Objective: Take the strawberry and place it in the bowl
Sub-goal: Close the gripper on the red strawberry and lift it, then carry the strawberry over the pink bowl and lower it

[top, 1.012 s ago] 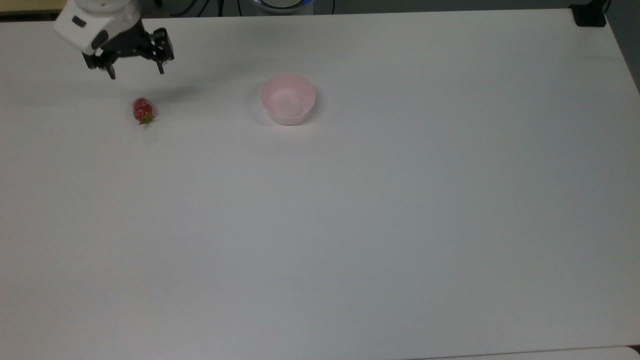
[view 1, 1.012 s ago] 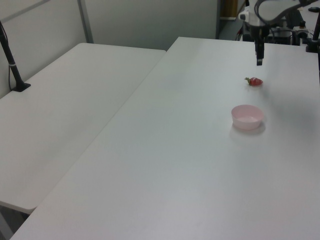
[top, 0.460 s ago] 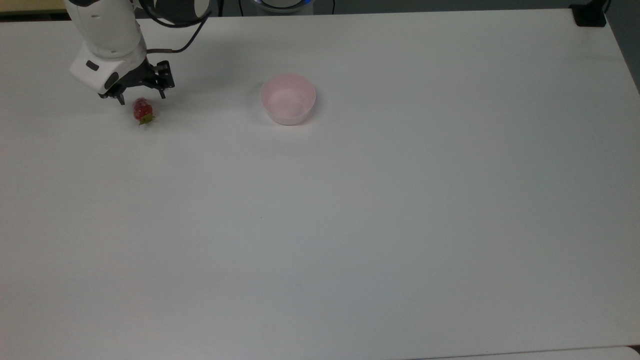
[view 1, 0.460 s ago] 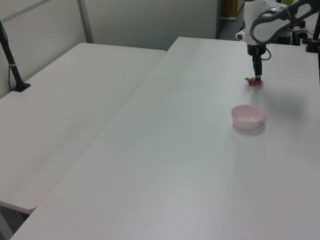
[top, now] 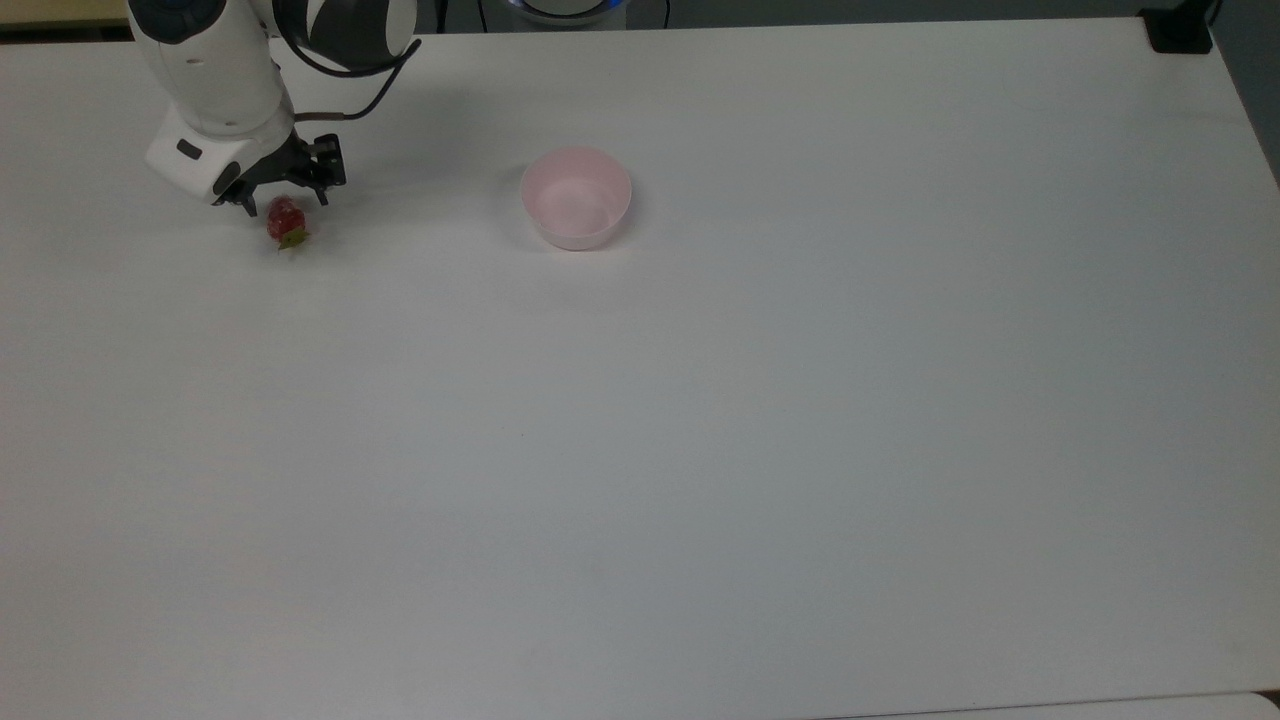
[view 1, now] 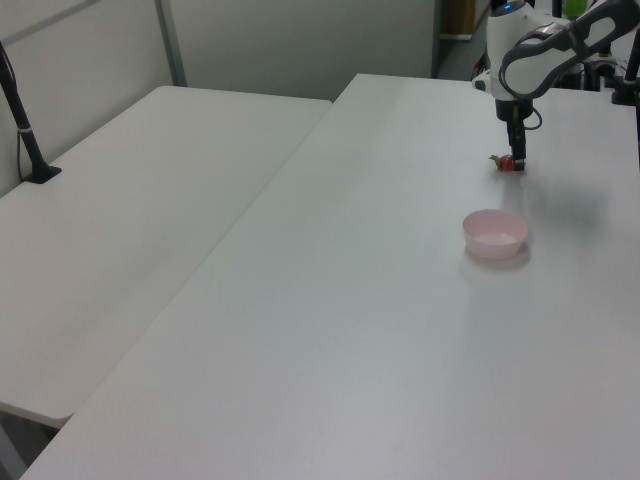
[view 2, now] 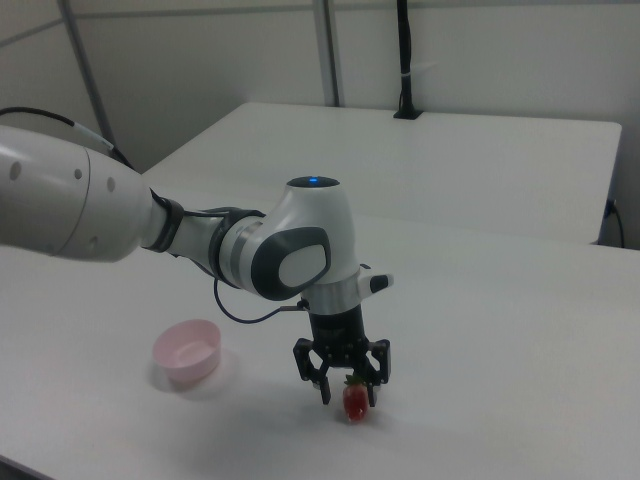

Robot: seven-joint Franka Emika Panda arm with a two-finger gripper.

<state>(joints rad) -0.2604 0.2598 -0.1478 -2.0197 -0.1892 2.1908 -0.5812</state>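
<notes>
White table [top: 700,450], jaws straddling half-hidden strawberry [top: 286,219], bowl [top: 576,197] apart

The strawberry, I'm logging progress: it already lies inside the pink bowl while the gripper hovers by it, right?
Not quite. The strawberry lies on the white table, well apart from the pink bowl, which is empty. The gripper is down at the strawberry with its fingers open on either side of it. The top view shows this.

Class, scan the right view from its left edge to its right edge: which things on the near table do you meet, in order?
The bowl → the strawberry, with the gripper lowered over it, its jaws either side.
</notes>
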